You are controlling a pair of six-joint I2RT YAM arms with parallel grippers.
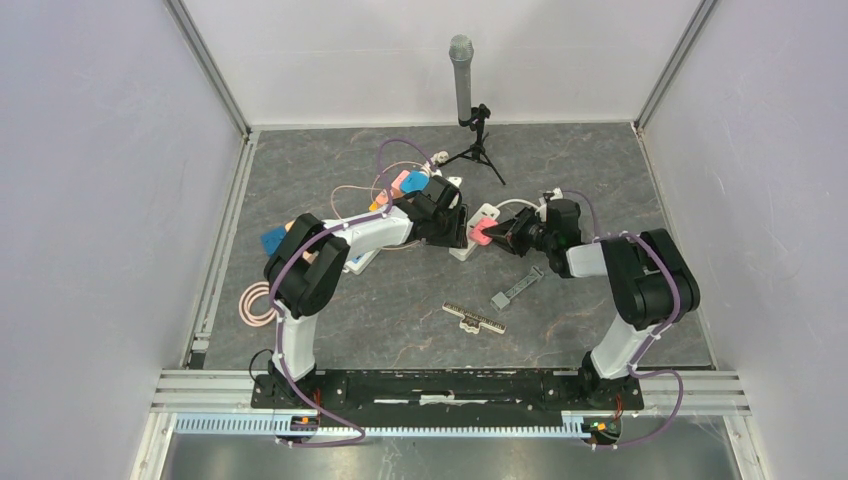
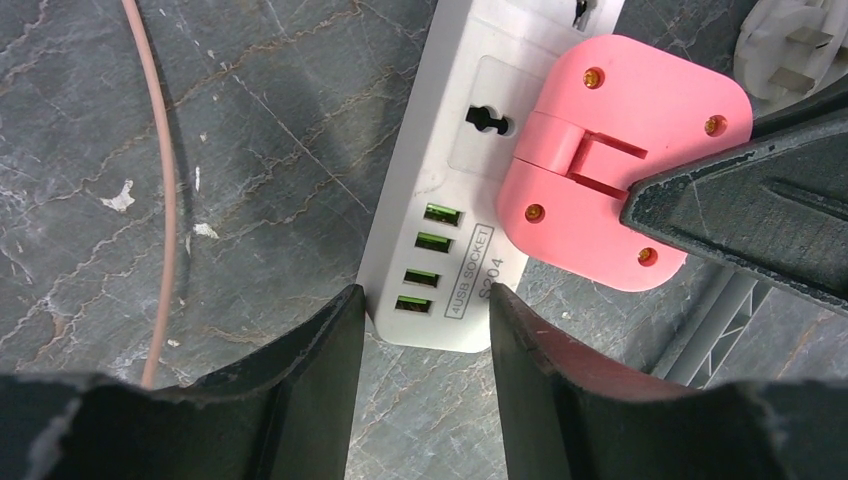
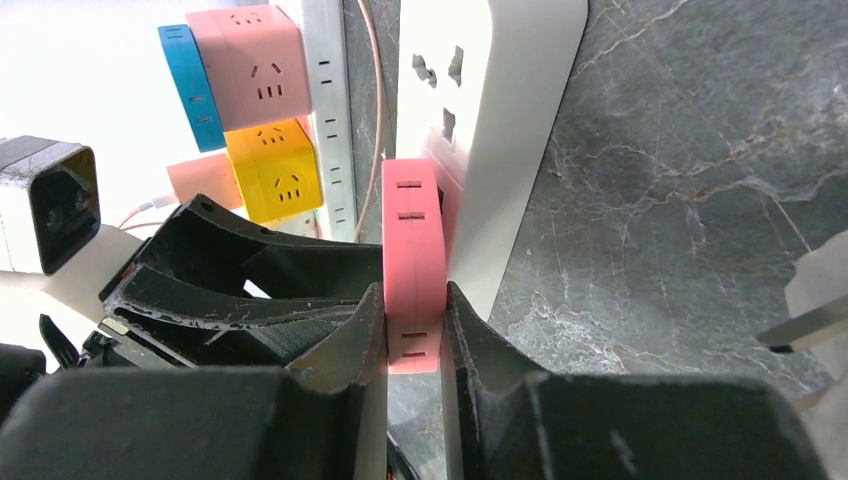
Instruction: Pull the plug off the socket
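Note:
A white socket strip [image 1: 478, 222] lies mid-table; it also shows in the left wrist view [image 2: 440, 200] and the right wrist view [image 3: 500, 100]. A flat pink plug [image 1: 481, 234] sits plugged into its face [image 2: 620, 160]. My right gripper [image 1: 497, 234] is shut on the plug's two flat sides [image 3: 412, 230], fingertips [image 3: 370, 320] pressed against it. My left gripper [image 1: 455, 238] straddles the strip's USB end [image 2: 422, 300], its fingers half open. The plug is still against the socket.
A microphone on a tripod [image 1: 462, 80] stands at the back. Pink [image 3: 250, 65], yellow [image 3: 275, 170] and blue [image 3: 190, 85] cube sockets lie left of the strip. A coiled cable [image 1: 258, 303], a grey bracket [image 1: 518, 285] and a toothed bar [image 1: 474, 318] lie nearer.

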